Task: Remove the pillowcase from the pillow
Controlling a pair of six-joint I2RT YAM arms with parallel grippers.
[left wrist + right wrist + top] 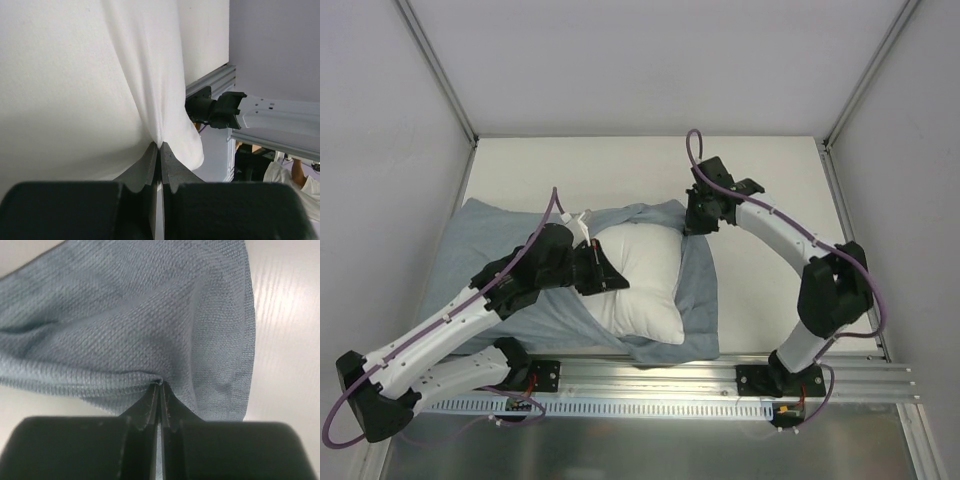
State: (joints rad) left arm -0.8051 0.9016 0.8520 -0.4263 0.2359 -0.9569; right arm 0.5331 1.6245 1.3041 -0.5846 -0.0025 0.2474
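The white pillow [645, 282] lies mid-table, its right part bare, its left part still under the blue-grey pillowcase [480, 245]. The case's open edge wraps round the pillow's right side and front [700, 290]. My left gripper [612, 279] is shut on a pinch of the white pillow fabric [150, 75], jaws closed in the left wrist view [160, 146]. My right gripper [698, 222] is at the case's far right corner, shut on a fold of the blue-grey cloth [125, 325], jaws pressed together [160, 384].
The white table [760, 250] stretches behind and to the right of the pillow. An aluminium rail [720, 375] with the arm bases runs along the near edge. Grey walls and frame posts enclose the table on three sides.
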